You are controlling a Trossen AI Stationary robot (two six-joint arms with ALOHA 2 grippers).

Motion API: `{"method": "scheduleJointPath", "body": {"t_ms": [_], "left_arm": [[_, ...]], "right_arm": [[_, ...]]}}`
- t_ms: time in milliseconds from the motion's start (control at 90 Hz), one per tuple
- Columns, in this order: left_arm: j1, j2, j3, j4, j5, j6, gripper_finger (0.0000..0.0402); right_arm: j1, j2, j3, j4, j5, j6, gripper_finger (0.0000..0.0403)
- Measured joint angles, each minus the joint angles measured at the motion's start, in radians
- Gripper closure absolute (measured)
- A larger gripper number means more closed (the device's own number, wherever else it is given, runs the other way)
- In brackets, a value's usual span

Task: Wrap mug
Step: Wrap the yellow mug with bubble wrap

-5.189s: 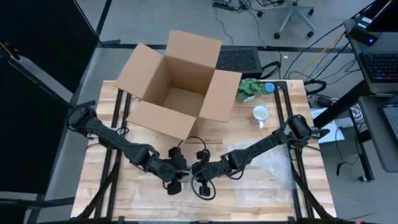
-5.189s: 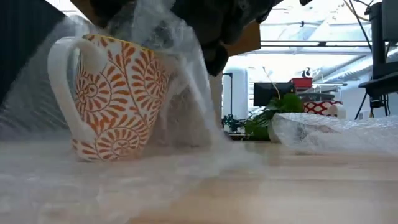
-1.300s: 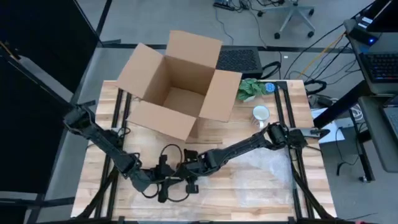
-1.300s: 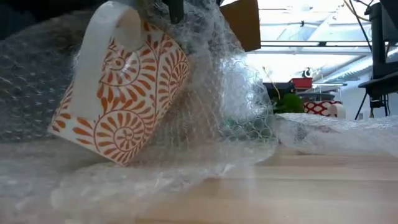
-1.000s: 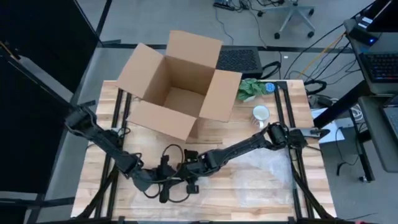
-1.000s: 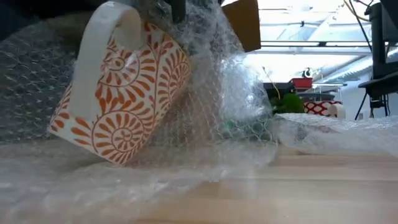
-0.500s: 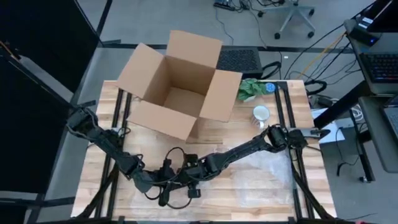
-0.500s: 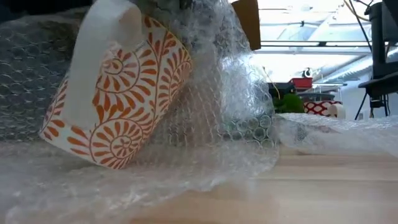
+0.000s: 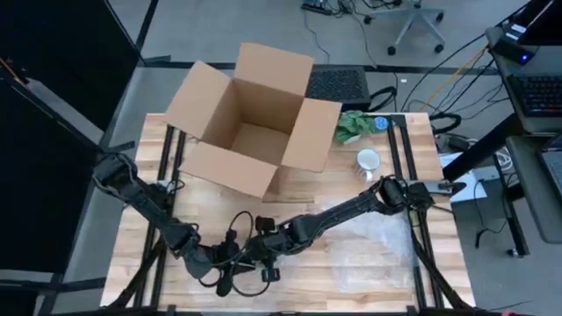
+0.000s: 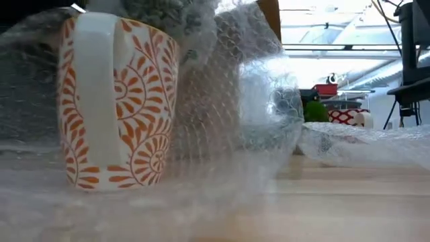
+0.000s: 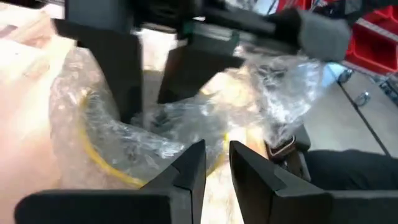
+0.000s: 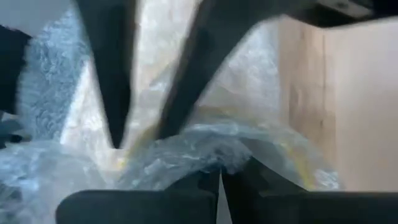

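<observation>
The orange-patterned mug stands upright on the table, handle toward the low camera, with bubble wrap draped behind it, beside it and under it. Seen from above, the mug sits near the table's front edge, well apart from the open cardboard box at the back. Both grippers meet just above the mug. The left gripper has its fingers nearly together, a narrow gap between them, pointing at the wrap tucked into the mug's mouth. The right gripper is pinched closed on a fold of bubble wrap at the mug's rim. A small white cup and a green plant sit beside the box.
</observation>
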Motion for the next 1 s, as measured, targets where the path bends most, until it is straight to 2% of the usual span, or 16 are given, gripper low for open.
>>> {"method": "scheduleJointPath", "body": {"t_ms": [233,400,578,756,844,1000], "left_arm": [[0.000,-0.066,0.000,0.008,-0.023,0.018,0.0338],[0.000,-0.070,0.001,0.055,-0.034,0.070,0.0338],[0.029,-0.027,0.002,0.069,-0.005,0.083,0.0338],[0.047,0.017,0.002,0.150,0.043,0.109,0.0338],[0.055,0.039,0.004,0.115,0.043,0.106,0.0338],[0.066,0.087,0.011,0.049,0.037,0.008,0.0338]], "right_arm": [[-0.003,0.001,0.000,-0.001,0.001,0.000,0.0403],[-0.008,0.002,0.000,0.000,0.001,-0.002,0.0403],[-0.008,0.002,0.000,0.001,0.001,-0.003,0.0403],[-0.010,0.002,0.000,0.002,0.000,0.000,0.0403],[-0.012,0.002,0.000,0.002,-0.001,0.001,0.0403],[-0.012,0.002,0.000,0.000,-0.004,0.002,0.0403]]}}
